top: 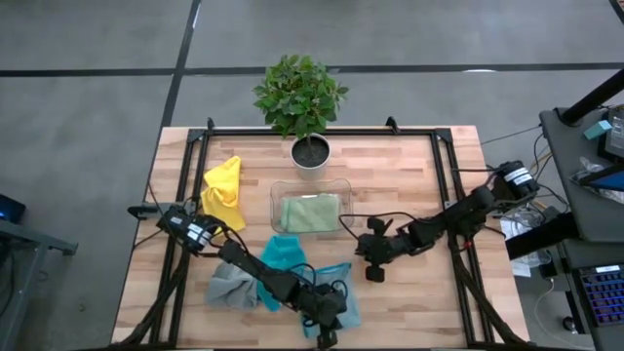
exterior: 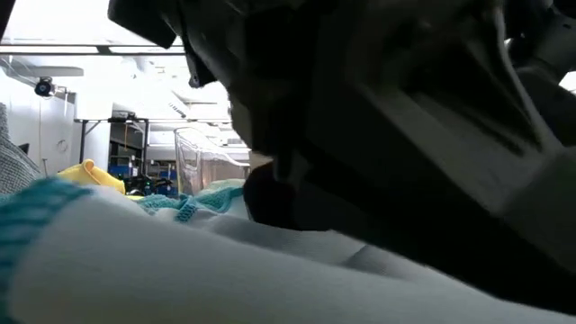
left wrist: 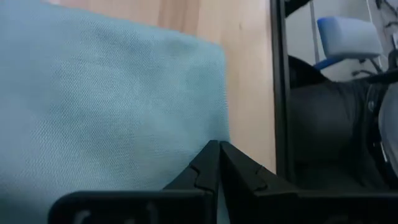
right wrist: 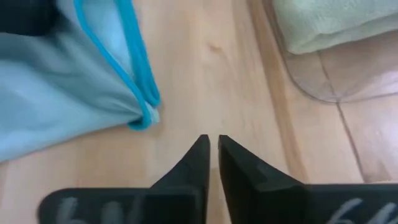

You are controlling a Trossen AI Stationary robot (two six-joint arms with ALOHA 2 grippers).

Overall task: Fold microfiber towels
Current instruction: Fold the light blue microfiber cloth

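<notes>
- Two end effectors: the left end effector (top: 327,336), at six o'clock, grips the edge of the light blue towel (top: 343,292) in shut fingertips, probably to fold it.
- Right end effector (top: 373,272) hovers narrow over bare surface (top: 409,185), holding nothing.
- Sage green towel (top: 310,212) lies folded in the tray (top: 343,185).

My wooden worktop (top: 390,292) stands on a grey floor (top: 88,97) crossed by dark lines. A potted plant (top: 300,93) sits at its far edge, with shelving (exterior: 126,148) under bright ceiling lights beyond.
</notes>
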